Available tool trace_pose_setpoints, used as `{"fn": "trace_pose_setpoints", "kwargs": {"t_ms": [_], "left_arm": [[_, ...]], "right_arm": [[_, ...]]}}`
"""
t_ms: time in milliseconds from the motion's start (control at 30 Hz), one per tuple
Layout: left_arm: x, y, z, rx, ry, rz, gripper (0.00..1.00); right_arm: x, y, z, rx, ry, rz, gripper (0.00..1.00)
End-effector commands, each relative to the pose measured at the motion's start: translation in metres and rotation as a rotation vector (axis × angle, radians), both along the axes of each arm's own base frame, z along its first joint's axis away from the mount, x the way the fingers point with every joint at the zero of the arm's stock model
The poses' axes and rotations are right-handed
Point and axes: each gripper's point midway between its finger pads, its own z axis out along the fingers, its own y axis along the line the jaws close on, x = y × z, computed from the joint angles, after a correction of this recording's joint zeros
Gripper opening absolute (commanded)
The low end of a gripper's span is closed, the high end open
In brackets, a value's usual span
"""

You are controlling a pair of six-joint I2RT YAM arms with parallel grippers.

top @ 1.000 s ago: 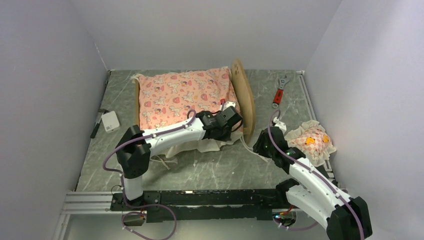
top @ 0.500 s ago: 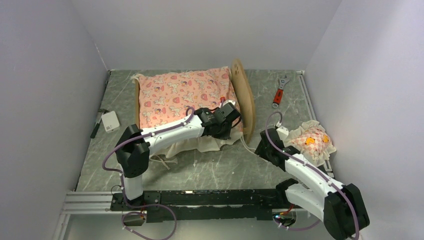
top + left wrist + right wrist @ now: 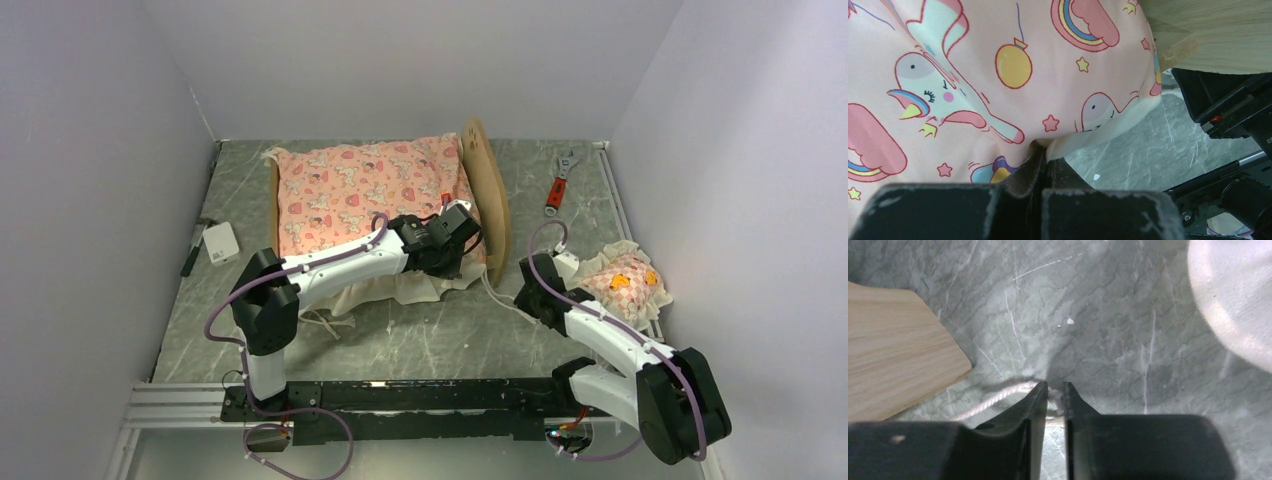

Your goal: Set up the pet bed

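The pet bed [image 3: 492,190] sits toward the far edge of the table [image 3: 430,335], about midway between the left and right edges, with its rounded headboard standing upright at its right end. A pink cartoon-print mattress [image 3: 365,188] lies on the frame, and its white ruffle hangs over the near side.

The left arm reaches across to the near right corner of the mattress. The left hand [image 3: 457,222] is closed on it: in the wrist view the fingers [image 3: 1023,175] are pressed together, pinching a fold of the pink fabric at its edge, with the light wood of the headboard just beyond.

The right hand [image 3: 527,298] is down at the table, just to the near right of the headboard. Its fingers [image 3: 1035,400] are almost together, clamped on a thin white cord [image 3: 998,399] that runs left toward the wooden headboard of the bed.

A small frilled pillow [image 3: 625,280] lies by the right edge of the table, just beside the right arm. A wrench [image 3: 558,182] with a red handle lies near the far right corner. A small white box [image 3: 220,242] and a hammer with a black handle [image 3: 190,258] lie near the left edge.
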Motion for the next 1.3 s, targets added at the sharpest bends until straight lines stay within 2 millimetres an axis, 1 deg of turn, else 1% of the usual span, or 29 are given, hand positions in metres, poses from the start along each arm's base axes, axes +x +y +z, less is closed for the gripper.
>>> {"fn": "trace_pose_setpoints", "kwargs": {"t_ms": [0,33,67,167,267,333,400,467,600,700,933,1000,1100,1267], "left_arm": [[0.015,-0.005,0.03,-0.075,-0.072,0.016,0.0],[0.015,-0.005,0.032,-0.078,-0.073,0.015,0.0],[0.015,-0.004,0.033,-0.077,-0.075,0.015,0.0],[0.016,-0.002,0.039,-0.075,-0.084,0.015,0.0],[0.017,0.0,0.046,-0.093,-0.086,0.019,0.0],[0.019,0.002,0.05,-0.109,-0.089,0.024,0.0],[0.021,0.003,0.056,-0.129,-0.094,0.03,0.0],[0.024,0.005,0.062,-0.147,-0.1,0.035,0.0],[0.028,0.007,0.071,-0.173,-0.103,0.04,0.0],[0.03,0.007,0.073,-0.192,-0.099,0.044,0.0],[0.029,0.004,0.066,-0.2,-0.071,0.041,0.0],[0.028,0.002,0.064,-0.205,-0.064,0.037,0.0],[0.027,-0.002,0.062,-0.214,-0.053,0.031,0.0],[0.028,-0.011,0.062,-0.242,-0.036,0.016,0.0]], "right_arm": [[0.001,0.001,0.001,0.005,0.008,-0.001,0.09],[0.001,0.002,0.005,0.007,0.009,0.01,0.02],[0.0,0.003,0.009,0.011,0.007,0.025,0.0],[0.002,0.01,0.039,0.038,-0.054,0.086,0.0],[0.006,0.019,0.081,0.068,-0.167,0.161,0.0],[0.01,0.029,0.119,0.095,-0.272,0.226,0.0],[0.012,0.038,0.151,0.106,-0.36,0.29,0.0],[0.013,0.043,0.178,0.09,-0.429,0.351,0.0],[0.018,0.058,0.226,0.061,-0.553,0.47,0.0],[0.023,0.07,0.255,0.048,-0.624,0.545,0.0],[0.048,0.078,0.302,-0.038,-0.718,0.584,0.0],[0.057,0.081,0.31,-0.066,-0.732,0.595,0.0],[0.073,0.083,0.313,-0.121,-0.719,0.607,0.0],[0.096,0.087,0.307,-0.21,-0.687,0.625,0.0]]}}
